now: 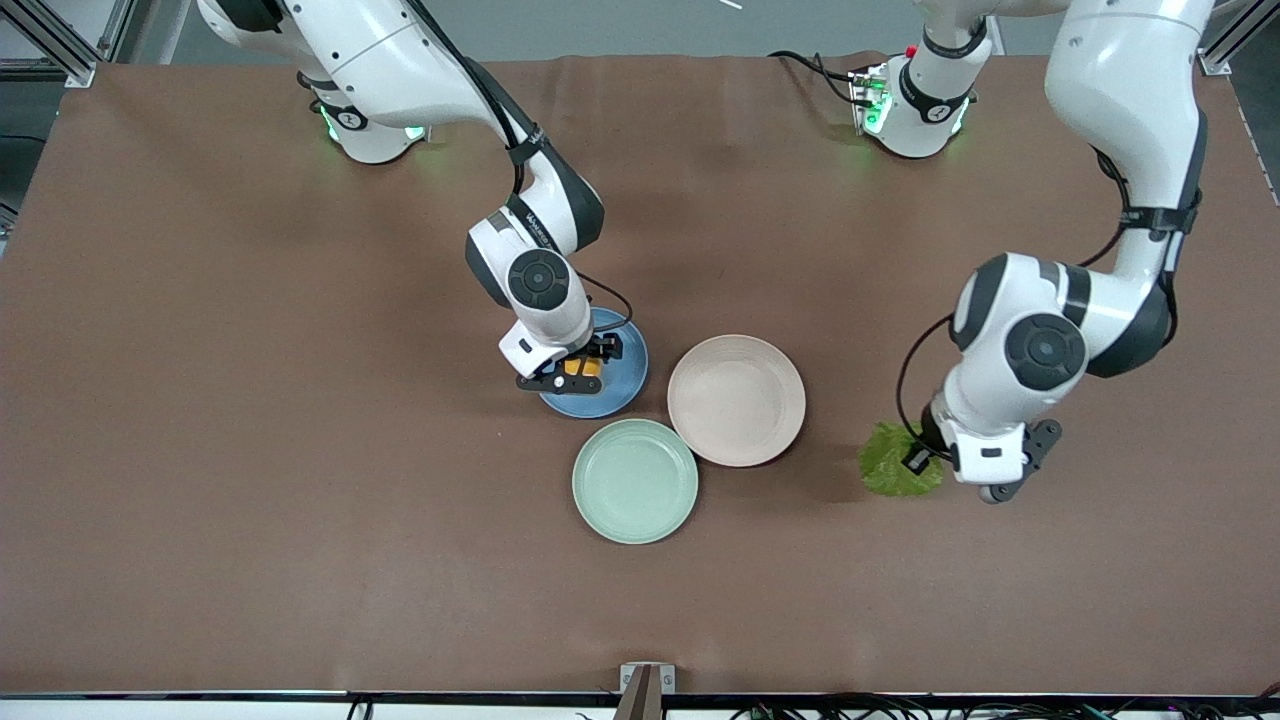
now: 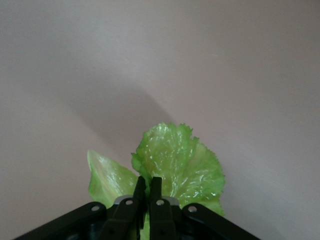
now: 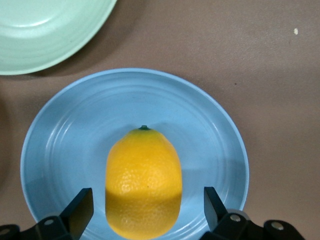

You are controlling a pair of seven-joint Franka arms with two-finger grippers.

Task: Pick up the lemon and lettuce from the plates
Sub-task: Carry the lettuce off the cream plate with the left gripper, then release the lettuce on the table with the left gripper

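Observation:
The lemon (image 1: 585, 367) lies on the blue plate (image 1: 620, 385). My right gripper (image 1: 574, 373) is down over that plate, open, with one finger on each side of the lemon and not touching it. In the right wrist view the lemon (image 3: 144, 180) sits between the open fingers (image 3: 80, 211) on the blue plate (image 3: 60, 150). My left gripper (image 1: 917, 457) is shut on the lettuce (image 1: 890, 465), well above the table beside the cream-beige plate (image 1: 736, 400), toward the left arm's end. In the left wrist view the shut gripper (image 2: 148, 187) pinches the leaf (image 2: 177, 160).
A pale mint-green plate (image 1: 635, 481) stands nearer the front camera, touching the cream-beige plate and close to the blue one; its rim shows in the right wrist view (image 3: 45, 30). The brown table spreads wide on all sides.

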